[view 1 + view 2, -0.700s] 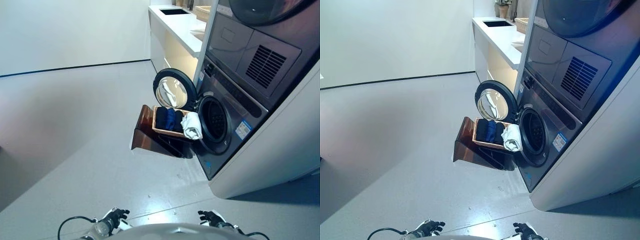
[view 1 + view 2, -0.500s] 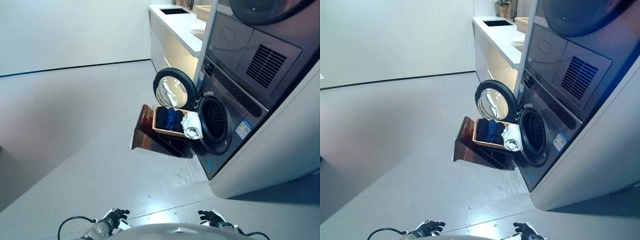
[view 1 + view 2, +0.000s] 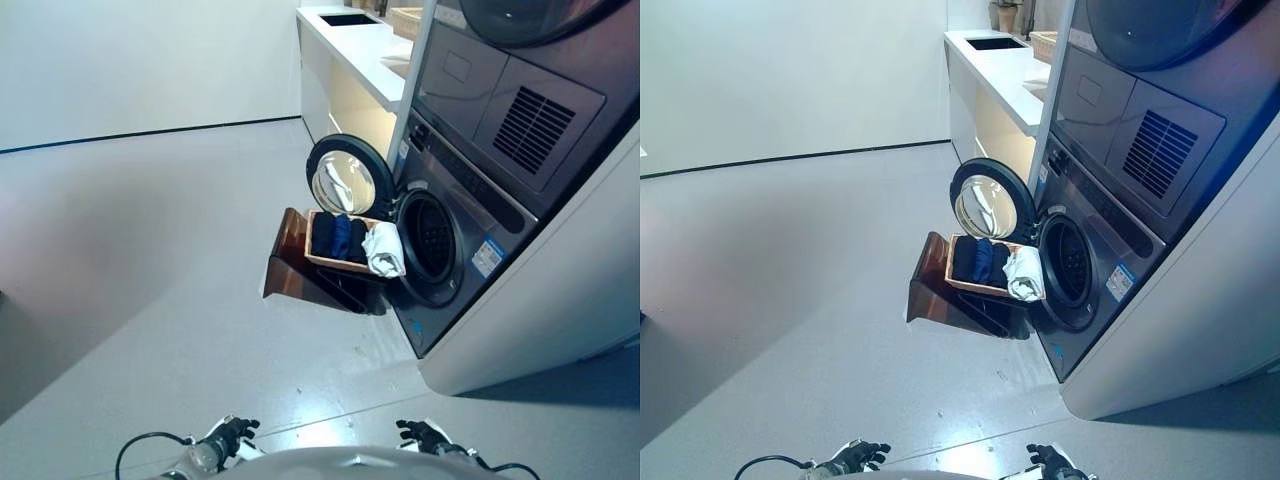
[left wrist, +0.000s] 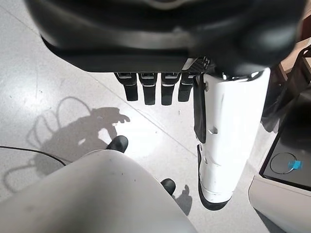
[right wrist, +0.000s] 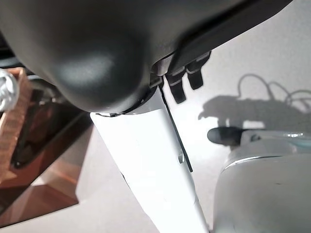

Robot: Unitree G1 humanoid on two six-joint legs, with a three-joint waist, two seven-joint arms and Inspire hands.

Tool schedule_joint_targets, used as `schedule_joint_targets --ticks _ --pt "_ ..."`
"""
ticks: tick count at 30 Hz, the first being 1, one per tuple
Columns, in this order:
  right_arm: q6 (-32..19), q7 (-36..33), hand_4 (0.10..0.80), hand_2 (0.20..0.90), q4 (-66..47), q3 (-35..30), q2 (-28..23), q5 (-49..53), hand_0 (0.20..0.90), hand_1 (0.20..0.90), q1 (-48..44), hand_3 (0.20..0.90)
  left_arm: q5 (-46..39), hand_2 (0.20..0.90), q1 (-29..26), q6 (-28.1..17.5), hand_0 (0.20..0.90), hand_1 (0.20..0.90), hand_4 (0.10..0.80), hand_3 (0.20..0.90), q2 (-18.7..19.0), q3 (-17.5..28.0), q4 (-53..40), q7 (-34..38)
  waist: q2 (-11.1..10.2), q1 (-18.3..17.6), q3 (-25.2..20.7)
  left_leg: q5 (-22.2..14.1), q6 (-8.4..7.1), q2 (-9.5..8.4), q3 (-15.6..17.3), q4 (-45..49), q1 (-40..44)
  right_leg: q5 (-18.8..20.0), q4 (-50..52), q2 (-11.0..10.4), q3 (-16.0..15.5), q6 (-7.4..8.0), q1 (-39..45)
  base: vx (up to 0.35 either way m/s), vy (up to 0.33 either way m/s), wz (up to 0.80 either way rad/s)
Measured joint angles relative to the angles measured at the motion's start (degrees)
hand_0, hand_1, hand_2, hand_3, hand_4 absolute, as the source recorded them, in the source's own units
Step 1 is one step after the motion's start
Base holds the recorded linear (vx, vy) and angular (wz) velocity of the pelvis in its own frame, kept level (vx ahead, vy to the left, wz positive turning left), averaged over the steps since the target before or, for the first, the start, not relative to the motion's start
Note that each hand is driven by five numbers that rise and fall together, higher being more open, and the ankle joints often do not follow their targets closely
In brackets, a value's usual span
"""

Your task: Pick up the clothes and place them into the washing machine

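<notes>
Both hands low at the near edge, well apart from the clothes: left hand (image 3: 228, 437) and right hand (image 3: 420, 434) with fingers straight and relaxed, holding nothing. Farther off, clothes (image 3: 352, 243) sit in a basket (image 3: 312, 243) on a brown stand (image 3: 290, 272), just beside the washer (image 3: 455, 240) with its door (image 3: 346, 182) swung wide.

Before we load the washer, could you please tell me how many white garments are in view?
1: a white garment hangs over the basket end nearest the open washing machine, beside dark clothes. More may be hidden underneath.
</notes>
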Motion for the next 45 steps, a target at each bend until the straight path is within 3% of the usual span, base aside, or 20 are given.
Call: schedule_joint_targets --ticks 16,21,23,24,26,29,31,33,36,37,38,39,40,42,45 --pt "0.08 -0.32 0.8 0.9 -1.04 -0.21 -0.09 -0.08 0.9 0.9 -1.77 0.9 -2.25 0.9 -0.94 0.07 0.9 0.9 0.8 0.9 0.25 1.66 0.05 0.49 -0.5 0.05 2.61 -0.32 0.47 -0.49 1.03 0.0 -0.46 -0.25 2.68 -0.02 1.58 0.19 -2.74 -0.006 0.044 -0.08" --pt "-0.26 -0.29 0.8 0.9 -1.21 -1.65 -0.38 0.67 0.9 0.9 -3.46 0.9 -2.25 0.9 -2.51 0.06 0.9 0.9 0.8 0.9 0.22 1.96 0.08 0.5 -0.79 -0.39 5.3 -0.56 1.91 -1.32 1.01 0.01 -0.24 -3.41 12.61 -1.15 1.73 1.52 -7.91 0.031 0.136 -0.24" --pt "-1.17 -0.3 0.8 0.9 -1.07 -3.01 -0.48 2.69 0.9 0.9 -4.11 0.9 -2.29 0.9 -3.51 -0.02 0.9 0.9 0.8 0.9 0.1 1.97 0.06 0.49 -0.31 -1.58 6.72 -0.82 2.76 -1.55 0.81 0.18 -0.01 -4.44 22.14 -1.89 1.83 2.98 -11.9 0.021 0.134 0.06" --pt "-1.84 -0.24 0.8 0.9 -1.88 -3.9 -0.32 4.56 0.9 0.9 -4.75 0.9 -2.34 0.9 -4.03 0.03 0.9 0.9 0.8 0.9 0.22 1.97 0.06 0.51 -0.13 -2.81 7.56 -0.96 4.11 -1.9 -0.05 0.26 0.67 -4.59 31.71 -2.21 1.62 3.96 -16.97 0.111 0.099 0.18" --pt "-2.49 -0.32 0.8 0.9 -2.03 -4.64 0.34 4.96 0.9 0.9 -5.33 0.9 -2.55 0.9 -4.21 0.07 0.9 0.9 0.8 0.9 0.75 1.54 0.17 0.66 -0.72 -3.41 7.33 -1.57 4.81 -2.65 0.16 0.15 0.8 -5.38 36.38 -3.4 1.64 3.87 -21.12 0.245 0.042 0.04" --pt "-2.43 -0.27 0.8 0.9 -1.95 -6.84 0.66 6.45 0.9 0.9 -5.14 0.9 -2.55 0.9 -4.7 0.03 0.9 0.9 0.8 0.9 0.73 1.54 1.2 0.69 -1.09 -3.69 7.05 -2.08 5.45 -3.12 -0.14 -0.06 1.03 -5.23 26.67 -4.48 -2.43 3.28 -23.48 0.304 -0.054 0.06" --pt "-2.42 -0.28 0.8 0.9 -1.94 -7.61 0.69 6.69 0.9 0.9 -5.14 0.9 -2.55 0.9 -4.77 0.17 0.9 0.9 0.8 0.9 0.62 1.56 2.67 0.78 -1.07 -4.46 7.11 -3.04 5.08 -3.22 -0.15 -0.06 1.76 -1.87 15.87 -5.32 -4.27 4.02 -23.74 0.227 -0.059 0.05" --pt "-2.46 -0.35 0.8 0.9 -2.5 -8.39 0.88 7.03 0.9 0.9 -4.78 0.9 -2.57 0.9 -4.31 0.19 0.9 0.9 0.8 0.9 0.71 1.53 3.75 0.94 -1.7 -5.16 6.81 -4.72 3.78 -3.39 0.42 -0.08 4.03 3.29 8.31 -6.38 -6.05 4.18 -24.69 0.343 -0.109 -0.01" --pt "-2.2 -0.34 0.8 0.9 -2.37 -8.67 1.46 6.98 0.9 0.9 -3.98 0.9 -3.48 0.9 -3.87 0.13 0.9 0.9 0.8 0.9 0.56 1.49 4.05 1.23 -2.0 -5.86 5.33 -8.57 1.27 -3.07 -1.53 -0.11 7.96 7.05 4.22 -6.38 -5.62 3.71 -23.88 0.348 -0.158 0.21" --pt "-2.23 -0.41 0.8 0.9 -2.17 -8.91 1.12 7.01 0.9 0.9 -3.8 0.9 -3.69 0.9 -3.89 0.17 0.9 0.9 0.8 0.9 -0.68 1.36 4.04 1.42 -0.06 -6.49 4.66 -10.07 -0.12 -0.7 -3.52 -0.2 9.21 11.31 6.48 -4.93 -5.0 2.19 -22.85 0.33 -0.229 0.67" --pt "-2.2 -0.53 0.8 0.9 -2.19 -9.0 0.79 7.17 0.9 0.9 -3.9 0.9 -3.8 0.9 -3.91 0.19 0.9 0.9 0.8 0.9 -1.54 1.2 4.06 1.37 1.49 -7.02 3.94 -10.69 -0.6 1.19 -4.83 -0.07 9.56 11.27 8.32 -3.42 -4.36 1.85 -22.83 0.293 -0.236 0.86" --pt "-1.96 -0.44 0.8 0.9 -1.9 -8.83 0.23 7.26 0.9 0.9 -3.81 0.9 -3.93 0.9 -4.17 0.01 0.9 0.9 0.8 0.9 -2.59 0.97 3.76 1.28 3.1 -7.63 2.73 -10.61 -2.55 3.17 -6.07 0.42 10.02 10.72 10.64 -1.3 -3.99 -0.86 -22.58 0.258 -0.251 0.72" --pt "-1.11 -0.39 0.8 0.9 -1.7 -8.39 0.02 6.56 0.9 0.9 -4.22 0.9 -4.26 0.9 -4.88 -0.58 0.9 0.9 0.8 0.9 -3.19 0.92 3.0 1.31 3.92 -6.85 2.18 -9.73 -3.88 4.62 -5.42 1.94 10.73 8.58 12.82 -0.01 -4.27 -2.19 -21.75 0.257 -0.259 0.5" --pt "-1.22 -0.34 0.8 0.9 -2.45 -6.69 -0.39 6.34 0.9 0.9 -5.2 0.9 -4.66 0.9 -5.83 -1.23 0.9 0.9 0.8 0.9 -3.18 1.01 2.17 1.41 3.29 -6.11 1.88 -8.03 -6.47 6.12 -5.27 7.22 10.19 6.11 13.41 1.62 -4.78 -3.42 -19.54 0.224 -0.271 0.01" --pt "-1.17 -0.45 0.8 0.9 -3.21 -5.59 -0.9 6.34 0.9 0.9 -5.02 0.9 -4.79 0.9 -5.95 -1.17 0.9 0.9 0.8 0.9 -2.87 1.07 2.52 1.61 2.43 -6.21 -0.02 -6.88 -8.8 7.36 -6.26 16.75 6.38 5.14 10.57 2.79 -4.43 -4.78 -17.03 0.174 -0.241 -0.18"
